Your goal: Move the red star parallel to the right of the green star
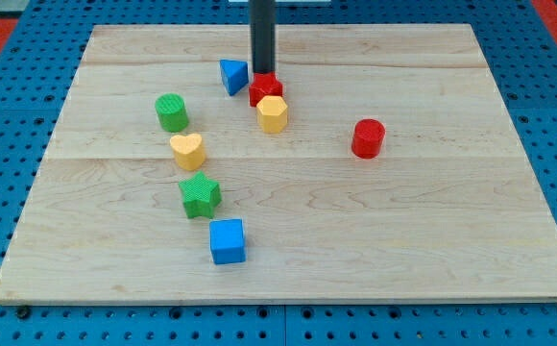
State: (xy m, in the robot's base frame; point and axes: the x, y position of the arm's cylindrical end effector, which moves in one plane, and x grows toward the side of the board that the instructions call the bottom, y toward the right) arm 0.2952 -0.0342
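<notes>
The red star [263,90] lies near the view's top centre, partly hidden behind the yellow hexagon [273,114] that touches its lower side. My tip [261,74] stands at the red star's upper edge, touching or almost touching it. The green star [200,196] lies well below and to the left, in the lower-left middle of the wooden board [432,240].
A blue triangle [233,76] sits just left of my tip. A green cylinder [172,113] and a yellow heart [187,151] lie above the green star. A blue cube [228,241] lies below it. A red cylinder [367,138] stands at the right.
</notes>
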